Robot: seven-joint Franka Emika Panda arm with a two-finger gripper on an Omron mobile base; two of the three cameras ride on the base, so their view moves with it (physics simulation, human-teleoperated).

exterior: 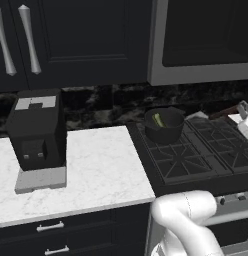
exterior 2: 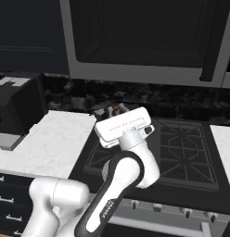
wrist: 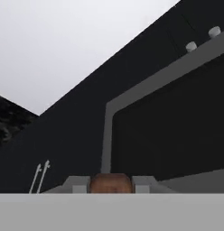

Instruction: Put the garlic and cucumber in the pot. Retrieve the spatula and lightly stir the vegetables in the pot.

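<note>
The spatula (wrist: 110, 183) is pinched by its reddish-brown handle between the jaws, and the pot (exterior: 163, 125) is located leftward on the rear burner.

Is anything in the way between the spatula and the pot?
Nothing visible. The jaws are shut on the spatula, right of the pot in the left base view; just flat stove grates lie between them.

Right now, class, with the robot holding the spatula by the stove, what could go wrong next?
1. The gripper clamps just the reddish-brown spatula handle end; stirring could twist it loose.
2. The hand camera faces the cabinets, not the pot, so lowering may clip its rim.
3. The cucumber leans on the wall; a push could flick it out.
</note>
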